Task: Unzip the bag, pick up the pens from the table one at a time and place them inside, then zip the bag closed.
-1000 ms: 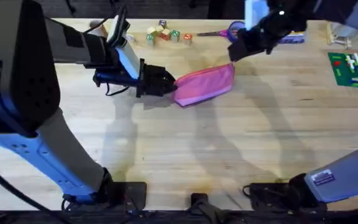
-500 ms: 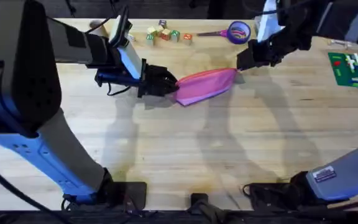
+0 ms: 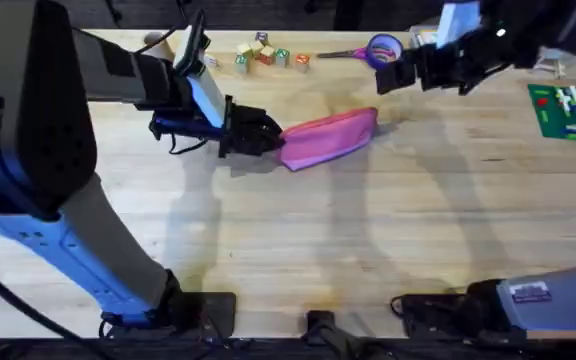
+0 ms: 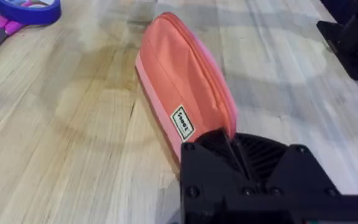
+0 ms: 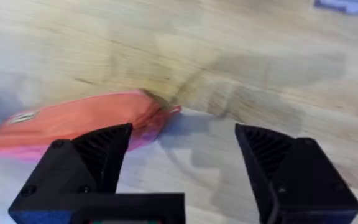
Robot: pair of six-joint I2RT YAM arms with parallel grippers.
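Table (image 3: 388, 240): light wood planks, seams running across.

Left arm reaches in from the lower left, forearm stretched toward mid-table. Left gripper (image 3: 264, 131) sits at the near-left end of the bag, fingers pinched together on the fabric end; the left wrist view shows the pouch end caught between the two black fingers (image 4: 225, 149).

Right arm comes up from the lower right. Right gripper (image 3: 393, 78) hangs above the table at the far side, just beyond the bag's right end, not touching it. In the right wrist view its fingers (image 5: 92, 155) stand wide apart with bare wood between them, nothing held.

Bag (image 3: 330, 137): pink pouch lying flat on the table at centre, long axis tilted, right end farther back than the left. Small white label on its side near the gripped end. Zipper line runs along the top edge; cannot tell whether it is open or closed.

Far edge, behind the bag: purple-handled scissors (image 3: 368, 51), and a cluster of small wooden blocks (image 3: 266, 54) to their left. Green board (image 3: 568, 110) with small white pieces at the far right.
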